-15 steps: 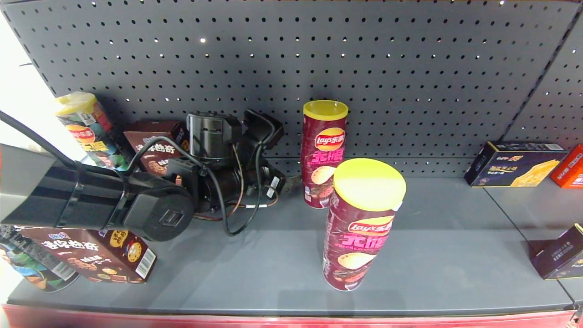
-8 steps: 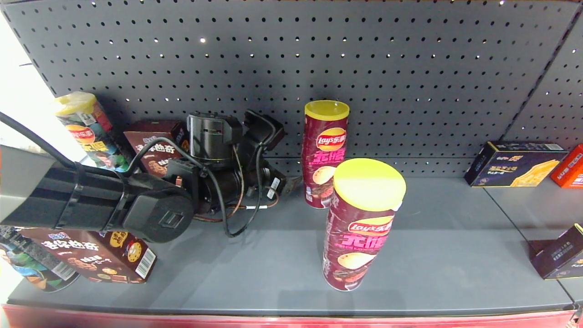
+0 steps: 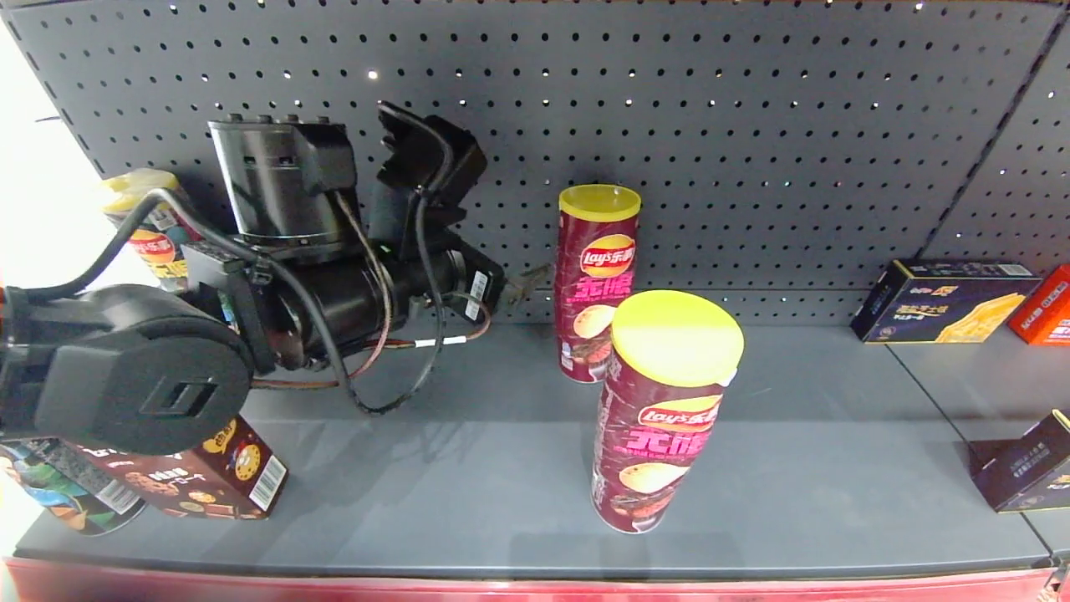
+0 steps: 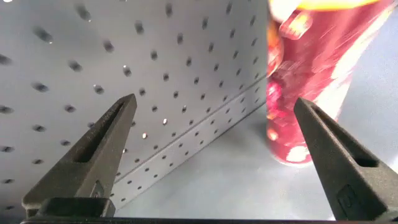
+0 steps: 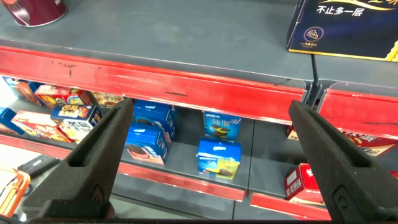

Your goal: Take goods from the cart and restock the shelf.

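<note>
The left gripper (image 3: 528, 288) hangs with its jaws spread and empty at middle-left of the head view, just left of the rear chip can (image 3: 595, 284), which stands upright against the pegboard (image 3: 752, 125) at frame centre, a second can (image 3: 664, 410) upright in front of it. I judge that can placed, so the arm should back out toward the lower left without brushing it or the cookie box (image 3: 192, 481) there. The right gripper (image 5: 208, 109) is likewise spread and empty, before the shelf's red lip (image 5: 155, 81)
</note>
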Robot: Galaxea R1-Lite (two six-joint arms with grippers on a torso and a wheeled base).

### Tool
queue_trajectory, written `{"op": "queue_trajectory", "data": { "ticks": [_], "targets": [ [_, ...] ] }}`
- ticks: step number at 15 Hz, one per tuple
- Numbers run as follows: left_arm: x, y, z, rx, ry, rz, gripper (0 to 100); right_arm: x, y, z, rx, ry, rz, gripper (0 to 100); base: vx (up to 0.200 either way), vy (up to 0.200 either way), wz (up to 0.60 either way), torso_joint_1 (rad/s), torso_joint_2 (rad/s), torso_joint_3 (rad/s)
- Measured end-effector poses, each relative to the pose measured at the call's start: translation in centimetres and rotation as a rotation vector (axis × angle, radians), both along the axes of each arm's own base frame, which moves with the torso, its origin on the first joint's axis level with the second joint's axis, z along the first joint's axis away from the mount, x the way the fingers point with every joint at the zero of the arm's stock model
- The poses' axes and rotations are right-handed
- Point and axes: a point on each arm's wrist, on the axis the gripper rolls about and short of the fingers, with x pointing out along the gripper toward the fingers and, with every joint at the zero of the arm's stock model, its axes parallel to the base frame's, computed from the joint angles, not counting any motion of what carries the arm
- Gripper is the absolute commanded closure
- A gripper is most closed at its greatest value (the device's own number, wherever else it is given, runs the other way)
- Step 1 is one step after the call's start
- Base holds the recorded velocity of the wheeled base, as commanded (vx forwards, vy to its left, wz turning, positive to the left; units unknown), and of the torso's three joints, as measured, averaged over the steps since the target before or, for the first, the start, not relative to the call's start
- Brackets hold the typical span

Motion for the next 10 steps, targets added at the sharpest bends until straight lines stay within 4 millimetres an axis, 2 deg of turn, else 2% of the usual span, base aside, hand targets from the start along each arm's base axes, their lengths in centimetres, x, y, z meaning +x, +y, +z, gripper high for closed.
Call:
{"op": "queue_trajectory", "data": {
  "ticks": [2, 5, 7, 10],
  "targets": [
    [-2.4, 0.4, 1.9, -0.043, -0.044, -0.048, 0, 0.0, 0.0, 0.0, 0.000, 0.000, 0.000, 0, 0.000, 0.000, 0.00, 0.000, 0.00, 0.000],
    [-7.8, 1.6, 5.0, -0.111, -0.126, -0.097, 0, 0.0, 0.0, 0.0, 0.000, 0.000, 0.000, 0, 0.000, 0.000, 0.00, 0.000, 0.00, 0.000],
    [-11.9, 3.7, 6.0, -0.152, -0.172, -0.115, 0, 0.0, 0.0, 0.0, 0.000, 0.000, 0.001, 0, 0.000, 0.000, 0.00, 0.000, 0.00, 0.000],
    [-18.0, 8.5, 5.2, -0.207, -0.220, -0.109, 0, 0.0, 0.0, 0.0, 0.000, 0.000, 0.001, 0, 0.000, 0.000, 0.00, 0.000, 0.00, 0.000]
  ]
}}
